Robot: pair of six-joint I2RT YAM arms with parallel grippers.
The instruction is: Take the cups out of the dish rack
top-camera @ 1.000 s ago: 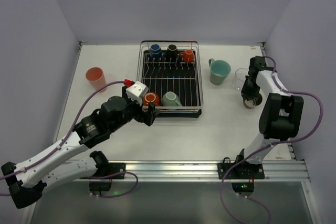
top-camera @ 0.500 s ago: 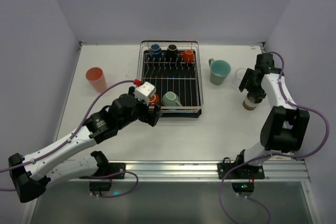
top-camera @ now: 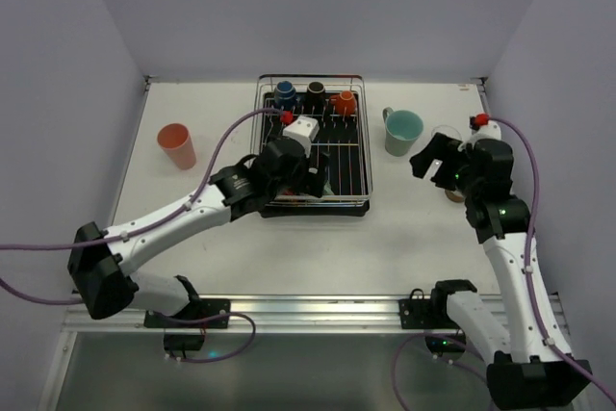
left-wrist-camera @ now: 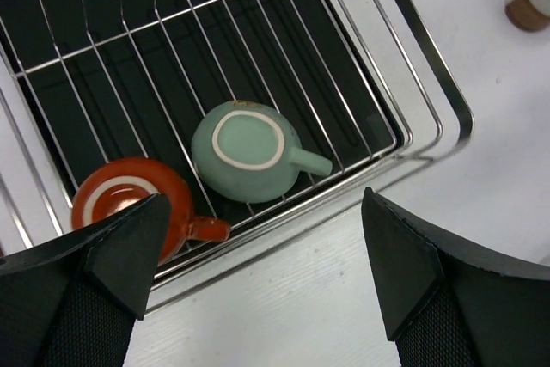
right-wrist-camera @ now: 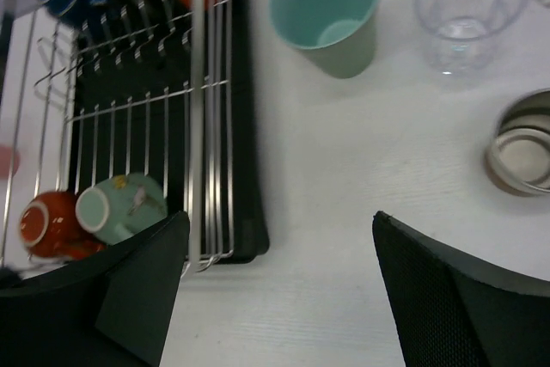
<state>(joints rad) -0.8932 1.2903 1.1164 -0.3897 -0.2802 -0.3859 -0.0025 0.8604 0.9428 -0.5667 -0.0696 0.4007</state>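
The dish rack [top-camera: 354, 146] holds a blue cup [top-camera: 285, 93], a black cup [top-camera: 316, 93] and an orange cup [top-camera: 345, 101] along its far side. My left gripper [top-camera: 310, 178] hangs open over the rack's near end. In the left wrist view the left gripper [left-wrist-camera: 264, 212] sits above an upturned teal cup [left-wrist-camera: 247, 150] and a red cup [left-wrist-camera: 129, 208]. My right gripper [top-camera: 435, 166] is open and empty, above the table near the brown cup [right-wrist-camera: 522, 156]. A green cup [top-camera: 402, 131], a clear cup [right-wrist-camera: 468, 6] and a salmon-pink cup [top-camera: 176, 145] stand on the table.
Purple-grey walls close in the table on three sides. The left arm's cable arcs over the rack's left edge. The right arm hides part of the brown and clear cups in the top view.
My right gripper opened, let go of the brown cup on the table and drew back toward the rack side. My left arm swung right over the rack's near end.
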